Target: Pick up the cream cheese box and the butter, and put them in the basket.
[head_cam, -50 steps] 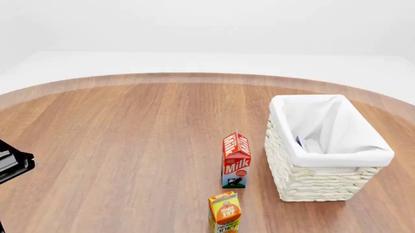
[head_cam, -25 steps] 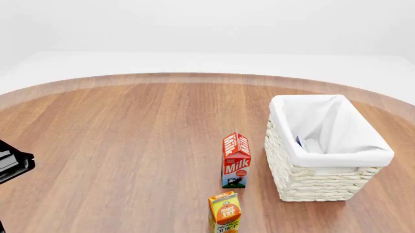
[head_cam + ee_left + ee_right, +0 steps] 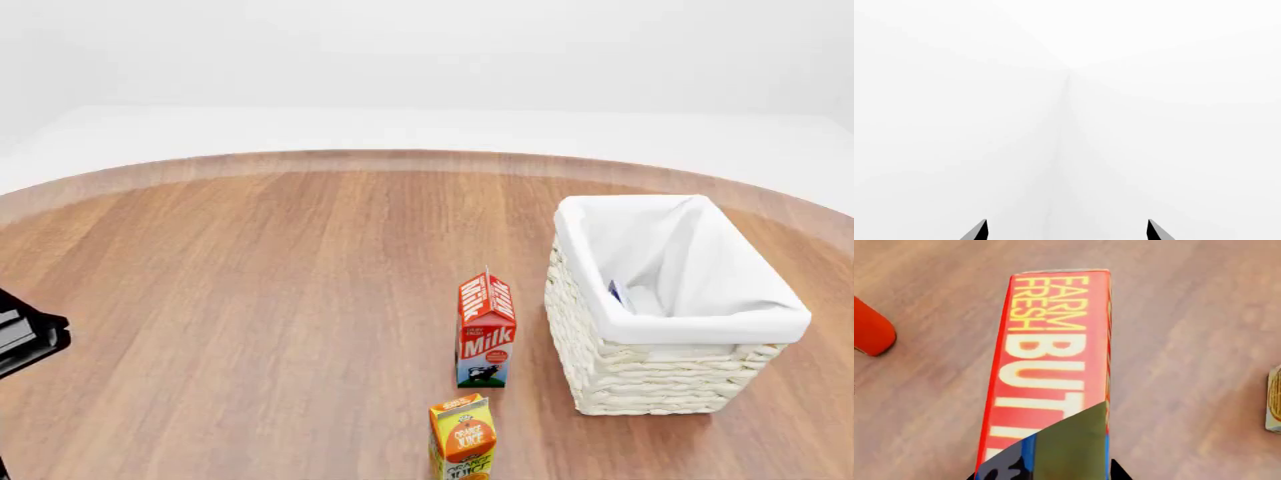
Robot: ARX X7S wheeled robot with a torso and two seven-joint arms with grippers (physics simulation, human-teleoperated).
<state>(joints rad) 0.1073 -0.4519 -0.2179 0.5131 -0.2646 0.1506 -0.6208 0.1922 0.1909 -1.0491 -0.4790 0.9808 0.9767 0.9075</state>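
The butter (image 3: pixel 1051 355), a red box with yellow lettering, lies lengthwise between my right gripper's (image 3: pixel 1049 474) fingers, which press on its two long sides above the wooden table; neither shows in the head view. The basket (image 3: pixel 641 375) stands at the table's right. Against its liner's left inner wall, a small blue and white corner of the cream cheese box (image 3: pixel 617 292) peeks out; the rest is hidden. My left gripper (image 3: pixel 1067 231) is open, with only white background between its fingertips.
A red milk carton (image 3: pixel 486 330) stands just left of the basket, with an orange juice carton (image 3: pixel 463 438) in front of it near the view's lower edge. Part of my left arm (image 3: pixel 27 340) shows at the far left. The round wooden table (image 3: pixel 267 280) spreads to the left.
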